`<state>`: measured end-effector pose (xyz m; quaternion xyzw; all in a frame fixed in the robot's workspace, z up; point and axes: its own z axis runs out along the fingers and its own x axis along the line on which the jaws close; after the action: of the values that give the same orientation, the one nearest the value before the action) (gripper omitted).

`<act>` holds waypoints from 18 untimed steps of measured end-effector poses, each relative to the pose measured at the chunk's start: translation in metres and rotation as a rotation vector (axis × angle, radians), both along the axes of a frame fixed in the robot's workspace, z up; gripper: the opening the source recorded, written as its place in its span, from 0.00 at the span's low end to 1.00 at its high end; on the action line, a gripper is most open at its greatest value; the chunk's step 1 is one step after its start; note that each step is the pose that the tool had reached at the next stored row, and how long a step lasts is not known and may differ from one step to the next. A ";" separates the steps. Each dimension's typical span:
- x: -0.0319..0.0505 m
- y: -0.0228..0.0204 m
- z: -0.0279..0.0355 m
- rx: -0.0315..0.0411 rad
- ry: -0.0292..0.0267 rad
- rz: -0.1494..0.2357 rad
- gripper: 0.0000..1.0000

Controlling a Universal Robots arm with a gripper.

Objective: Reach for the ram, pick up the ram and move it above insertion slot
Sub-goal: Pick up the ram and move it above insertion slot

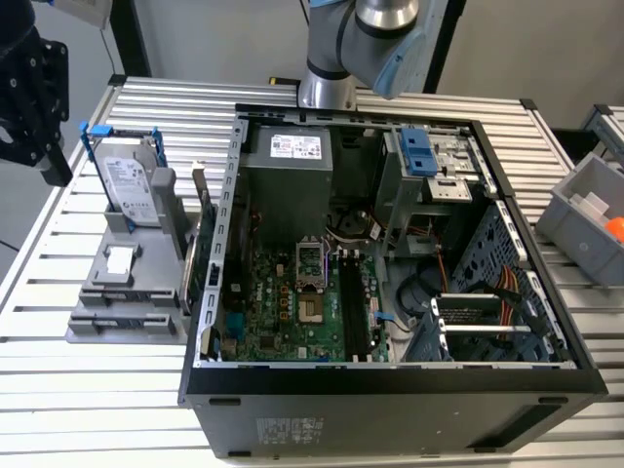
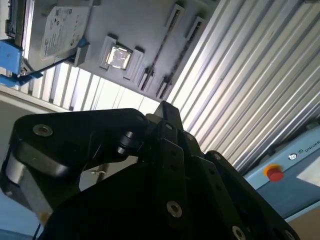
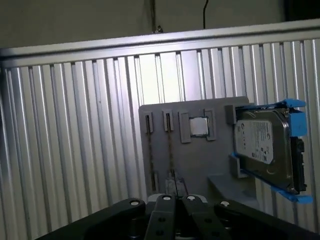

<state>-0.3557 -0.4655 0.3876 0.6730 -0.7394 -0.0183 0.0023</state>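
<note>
the black gripper (image 2: 162, 107) sits nearest in both wrist views, clenched on nothing: its two fingers (image 2: 167, 122) meet at the tip with no gap to see. in the first wrist view it hangs over the near part of a grey tray (image 3: 200, 160), apart from it. in the exterior view it hangs high at the exterior view's left edge.

the tray lies flat on the slatted metal bench (image 3: 75, 150). counted on it: two long holders side by side, one chip (image 3: 198, 126) in a square seat, and one drive (image 3: 262, 150) standing on edge in a blue frame. each holder carries one thin dark strip seen edge-on, the ram (image 3: 170, 150) as far as i can tell. that makes two sticks, both seated and untouched. the chip lies between the holders and the drive. the drive bears one white label, whose print i cannot read.

just beside the tray, to the exterior view's right, stands one open case (image 1: 390, 409). inside it lies one green board (image 1: 283, 302) with a group of long black slots (image 1: 356, 312) running side by side; how many, i cannot count. at the case's far end is one grey box with one white sticker (image 1: 297, 146), its print also unreadable.

one grey bin (image 1: 580, 219) stands at the exterior view's right with something orange (image 1: 614, 229) in it. the arm (image 1: 375, 29), silver and pale blue, rises behind the case. in the second wrist view one red button (image 2: 274, 172) sits on a pale blue box, with some lettering beside it.
</note>
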 end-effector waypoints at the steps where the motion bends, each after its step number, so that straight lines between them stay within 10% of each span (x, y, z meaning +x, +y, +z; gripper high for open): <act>1: 0.0000 0.0000 0.0000 0.0000 -0.0043 0.017 0.00; 7: 0.0000 0.0000 -0.0001 0.0002 -0.0248 0.111 0.00; 18: 0.0001 0.0000 0.0000 0.0003 -0.0255 0.124 0.00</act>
<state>-0.3556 -0.4655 0.3875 0.7176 -0.6963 -0.0096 -0.0061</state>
